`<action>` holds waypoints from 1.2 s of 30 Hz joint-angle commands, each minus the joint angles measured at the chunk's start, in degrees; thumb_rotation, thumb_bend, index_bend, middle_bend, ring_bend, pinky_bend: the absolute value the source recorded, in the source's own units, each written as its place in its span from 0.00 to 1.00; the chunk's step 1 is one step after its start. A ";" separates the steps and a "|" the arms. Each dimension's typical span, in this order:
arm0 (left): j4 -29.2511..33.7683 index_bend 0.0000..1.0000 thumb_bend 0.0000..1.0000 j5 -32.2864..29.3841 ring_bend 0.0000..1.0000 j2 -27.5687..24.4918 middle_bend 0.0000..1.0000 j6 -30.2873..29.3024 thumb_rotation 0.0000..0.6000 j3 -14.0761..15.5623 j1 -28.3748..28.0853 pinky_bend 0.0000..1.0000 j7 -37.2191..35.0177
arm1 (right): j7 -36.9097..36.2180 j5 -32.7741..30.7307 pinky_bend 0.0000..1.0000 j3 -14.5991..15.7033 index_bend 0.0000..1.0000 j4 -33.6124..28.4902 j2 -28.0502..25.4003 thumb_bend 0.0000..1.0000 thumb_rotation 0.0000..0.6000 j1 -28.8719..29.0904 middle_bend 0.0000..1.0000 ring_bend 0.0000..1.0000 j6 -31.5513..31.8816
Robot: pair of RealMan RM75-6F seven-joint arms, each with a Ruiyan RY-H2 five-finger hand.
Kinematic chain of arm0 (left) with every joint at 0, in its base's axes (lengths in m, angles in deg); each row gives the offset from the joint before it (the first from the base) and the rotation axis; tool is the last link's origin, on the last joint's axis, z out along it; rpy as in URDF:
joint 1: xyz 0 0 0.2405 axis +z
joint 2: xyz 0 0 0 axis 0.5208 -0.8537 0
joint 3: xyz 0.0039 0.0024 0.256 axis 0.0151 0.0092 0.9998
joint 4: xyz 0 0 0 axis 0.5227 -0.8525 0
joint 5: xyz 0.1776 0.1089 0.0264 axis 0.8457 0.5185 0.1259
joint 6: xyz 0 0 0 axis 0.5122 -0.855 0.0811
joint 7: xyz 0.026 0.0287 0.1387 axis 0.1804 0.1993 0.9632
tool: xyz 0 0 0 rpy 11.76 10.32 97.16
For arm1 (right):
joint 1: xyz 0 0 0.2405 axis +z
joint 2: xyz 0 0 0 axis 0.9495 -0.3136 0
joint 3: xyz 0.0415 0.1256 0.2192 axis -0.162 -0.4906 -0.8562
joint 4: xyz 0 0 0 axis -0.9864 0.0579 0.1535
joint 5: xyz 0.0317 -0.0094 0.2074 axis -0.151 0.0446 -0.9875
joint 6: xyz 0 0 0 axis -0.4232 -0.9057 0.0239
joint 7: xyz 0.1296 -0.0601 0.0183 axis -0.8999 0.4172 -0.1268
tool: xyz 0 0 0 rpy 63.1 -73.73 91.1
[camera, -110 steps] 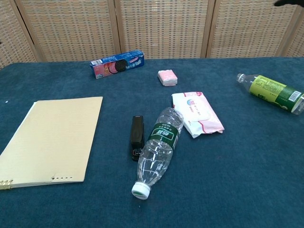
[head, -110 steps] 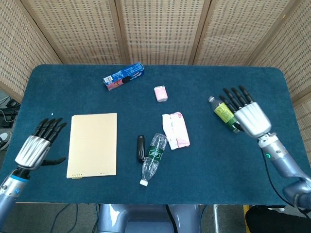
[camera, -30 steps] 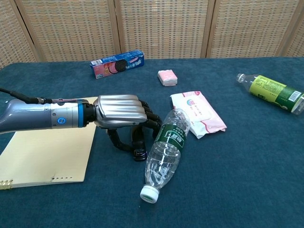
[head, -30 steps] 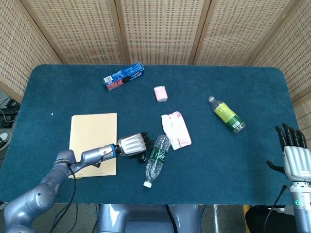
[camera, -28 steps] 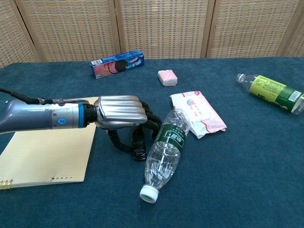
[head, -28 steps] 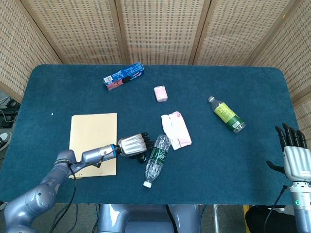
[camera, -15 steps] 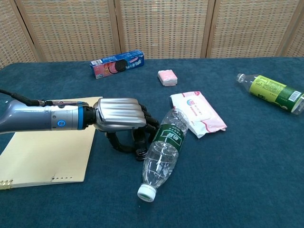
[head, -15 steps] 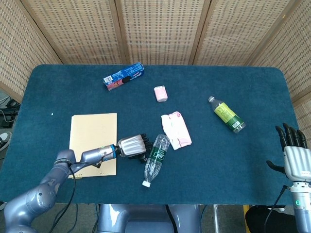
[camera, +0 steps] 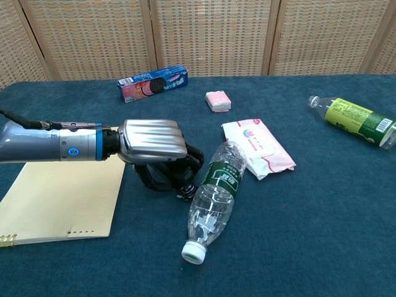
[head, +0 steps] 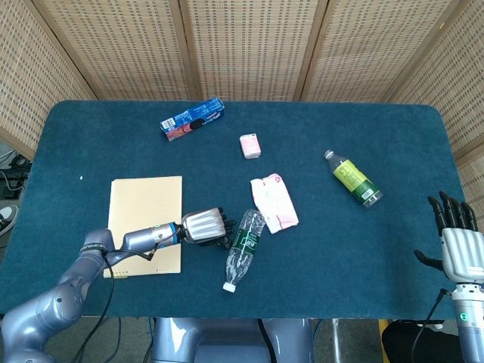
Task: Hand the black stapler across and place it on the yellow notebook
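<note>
The black stapler [camera: 183,178] is mostly hidden under my left hand [camera: 154,150], whose fingers curl around it just right of the yellow notebook [camera: 59,185]; only its dark lower end shows. In the head view the left hand [head: 203,225] sits between the notebook [head: 144,219] and a clear bottle, and the stapler [head: 221,240] peeks out below the fingers. Whether the stapler still touches the cloth I cannot tell. My right hand [head: 457,246] hangs over the table's right edge, fingers spread and holding nothing.
A clear water bottle [camera: 215,203] lies right against the left hand's fingers. A pink wipes pack [camera: 257,147], a pink eraser [camera: 218,100], a blue cookie box [camera: 152,83] and a green-labelled bottle [camera: 356,119] lie on the blue table [head: 91,144].
The left hand's fingers have closed tighter round the stapler and the hand has come down and turned. The clear bottle was nudged a little. The right hand has moved.
</note>
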 commanded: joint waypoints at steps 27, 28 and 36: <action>6.62 0.68 0.61 -4.77 0.58 -17.45 0.55 -5.53 1.00 3.28 16.96 0.52 -2.06 | 3.28 2.93 0.00 0.49 0.00 -2.19 0.81 0.00 1.00 0.48 0.00 0.00 -0.53; 6.32 0.68 0.61 -4.88 0.58 -17.02 0.55 -5.29 1.00 3.15 17.07 0.52 -2.22 | 3.36 2.94 0.00 0.48 0.00 -2.24 0.81 0.00 1.00 0.48 0.00 0.00 -0.52; 2.82 0.62 0.56 -3.93 0.56 -13.31 0.51 -3.14 1.00 3.26 16.44 0.46 -2.02 | 3.19 2.47 0.00 0.17 0.00 -2.26 0.52 0.00 1.00 0.03 0.00 0.00 -0.11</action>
